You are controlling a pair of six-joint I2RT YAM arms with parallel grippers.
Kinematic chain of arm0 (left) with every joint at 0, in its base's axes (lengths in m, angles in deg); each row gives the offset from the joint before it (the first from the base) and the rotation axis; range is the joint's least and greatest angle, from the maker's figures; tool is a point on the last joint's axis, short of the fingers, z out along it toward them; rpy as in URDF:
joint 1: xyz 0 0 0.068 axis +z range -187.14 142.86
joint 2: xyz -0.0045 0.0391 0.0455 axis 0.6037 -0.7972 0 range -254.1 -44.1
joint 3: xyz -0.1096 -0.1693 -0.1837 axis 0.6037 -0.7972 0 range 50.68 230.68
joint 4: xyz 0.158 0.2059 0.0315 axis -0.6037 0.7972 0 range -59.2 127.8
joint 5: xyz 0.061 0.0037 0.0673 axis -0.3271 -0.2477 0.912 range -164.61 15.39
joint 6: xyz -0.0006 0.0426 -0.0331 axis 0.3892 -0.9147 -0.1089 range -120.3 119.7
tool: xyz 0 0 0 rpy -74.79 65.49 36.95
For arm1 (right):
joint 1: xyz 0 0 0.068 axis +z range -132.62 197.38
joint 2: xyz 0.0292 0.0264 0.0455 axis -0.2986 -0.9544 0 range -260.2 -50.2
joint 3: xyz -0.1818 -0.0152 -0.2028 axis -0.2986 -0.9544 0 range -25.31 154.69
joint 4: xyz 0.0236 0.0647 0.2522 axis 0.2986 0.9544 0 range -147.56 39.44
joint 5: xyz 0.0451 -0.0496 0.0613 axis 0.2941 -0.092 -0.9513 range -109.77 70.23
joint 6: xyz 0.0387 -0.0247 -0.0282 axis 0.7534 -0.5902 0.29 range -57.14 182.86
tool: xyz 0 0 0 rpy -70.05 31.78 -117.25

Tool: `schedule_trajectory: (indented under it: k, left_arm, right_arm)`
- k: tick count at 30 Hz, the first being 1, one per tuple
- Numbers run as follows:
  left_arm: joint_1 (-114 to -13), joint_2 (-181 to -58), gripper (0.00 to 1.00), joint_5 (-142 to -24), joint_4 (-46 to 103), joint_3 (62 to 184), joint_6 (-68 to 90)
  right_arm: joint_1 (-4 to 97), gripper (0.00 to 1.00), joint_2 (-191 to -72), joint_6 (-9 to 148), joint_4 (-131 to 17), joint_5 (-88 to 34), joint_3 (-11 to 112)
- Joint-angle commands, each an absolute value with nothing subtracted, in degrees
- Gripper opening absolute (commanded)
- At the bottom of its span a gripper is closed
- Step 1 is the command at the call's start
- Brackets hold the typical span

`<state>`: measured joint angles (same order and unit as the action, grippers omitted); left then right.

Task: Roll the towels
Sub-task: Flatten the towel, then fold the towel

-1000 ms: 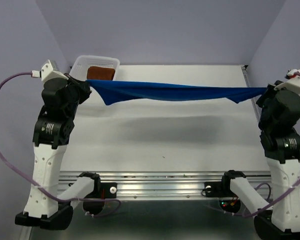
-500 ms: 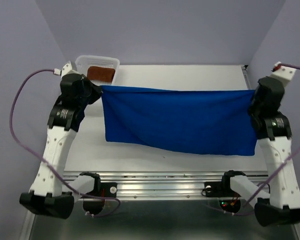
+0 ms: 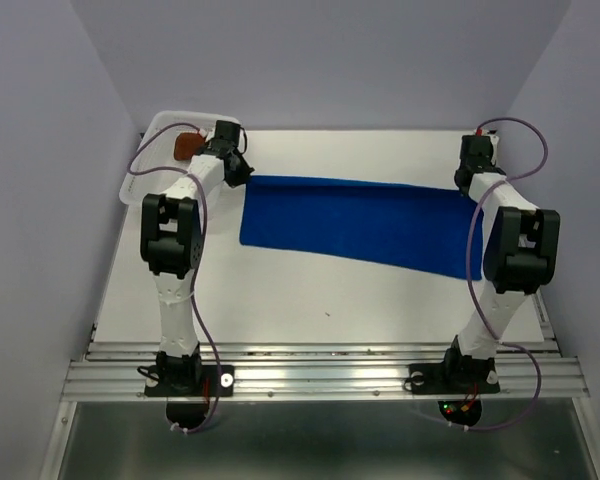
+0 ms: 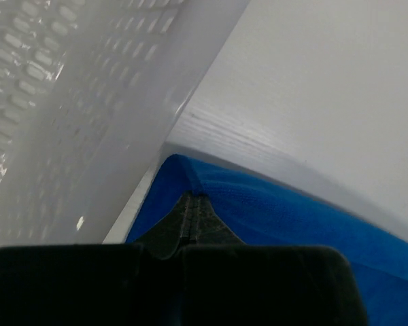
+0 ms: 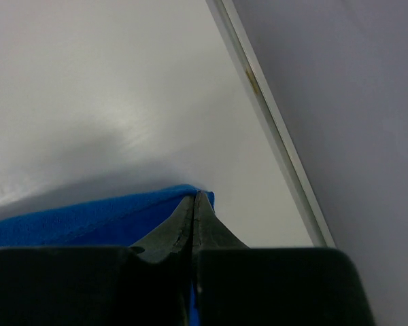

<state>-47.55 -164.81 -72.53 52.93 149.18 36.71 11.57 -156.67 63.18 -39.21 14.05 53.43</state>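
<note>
We see a blue towel, a saturated royal blue all over, plain and without any print; close up, its weave shows as a fine even grain. A brown towel shows as a small rust patch. The basket is white and partly see-through, patterned with rows of small oblong holes. The table is plain matt white, and the walls are pale lilac. The arms are white with black joints, and their cables are dull purple. The rail is silver, with small red and green lights just below it.
</note>
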Motion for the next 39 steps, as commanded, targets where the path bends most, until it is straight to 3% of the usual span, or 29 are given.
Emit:
schedule_trajectory:
  k: [1, 5, 10, 26, 39]
  left_arm:
    - [-47.51, -167.30, 0.00, -69.95, 52.69, 159.39, 35.47]
    - [-47.60, -173.29, 0.00, -71.98, 53.73, 168.34, 34.51]
    - [-47.51, -175.94, 0.00, -71.46, 55.93, 172.14, 33.19]
    - [-47.60, -162.67, 0.00, -71.19, 55.41, 149.66, 32.84]
    - [-47.51, -155.64, 0.00, -69.17, 58.13, 141.65, 32.31]
  right_arm:
    - [9.73, 0.01, -162.07, 56.90, -48.41, 9.42, 63.18]
    - [9.11, 0.01, -167.26, 53.12, -48.50, 8.36, 68.81]
    - [8.59, 0.01, -165.26, 52.14, -48.50, 6.43, 65.93]
    - [8.06, 0.01, -145.83, 54.95, -47.81, 8.00, 39.75]
    - [8.06, 0.01, -136.78, 60.66, -42.88, 9.59, 31.65]
